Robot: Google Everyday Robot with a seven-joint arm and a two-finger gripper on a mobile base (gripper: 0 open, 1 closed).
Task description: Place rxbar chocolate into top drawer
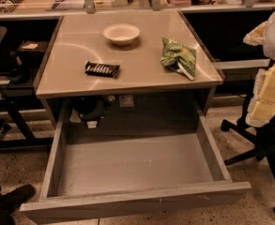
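The rxbar chocolate (102, 69) lies flat on the tabletop (141, 64) above the open top drawer (132, 165). The gripper is partly in frame at the right edge, open and raised well to the right of the bar. The thin wrapper could skid on the smooth surface under a shallow pinch, or slip free short of the drawer.

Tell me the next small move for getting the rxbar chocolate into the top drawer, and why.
Probably bring the gripper, which is open off to the right, down over the rxbar chocolate to grasp it. The bar lies flat on the tabletop, apart from the bowl and the green snack bag, and the top drawer below already stands open.
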